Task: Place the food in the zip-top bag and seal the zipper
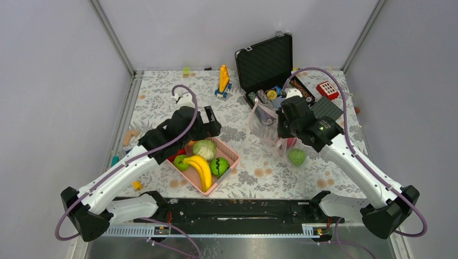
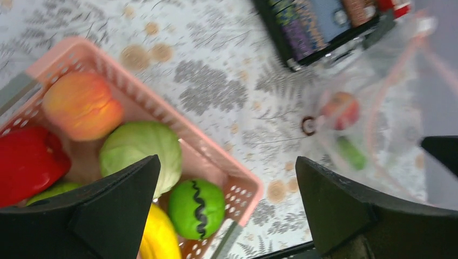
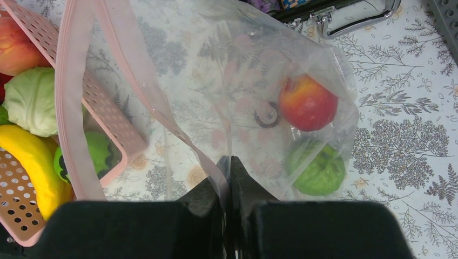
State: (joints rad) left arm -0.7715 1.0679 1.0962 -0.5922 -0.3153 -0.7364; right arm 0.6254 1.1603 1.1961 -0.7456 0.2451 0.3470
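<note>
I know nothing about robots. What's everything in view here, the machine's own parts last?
zip-top bag: one, clear, right of centre, held by its edge
zipper: one, pinkish, along the bag's open mouth
apple: one, red, inside the bag
round fruit: one, green, inside the bag beside the apple
basket: one, pink, left of centre
banana bunch: one, yellow, in the basket
cabbage: one, pale green, in the basket
zigzag fruit: one, green with black line, in the basket
peach: one, orange-pink, in the basket
case: one, black, open, far edge
yellow toy: one, yellow, left of the case
left gripper: one, black, open above the basket
right gripper: one, black, shut on the bag's edge
</note>
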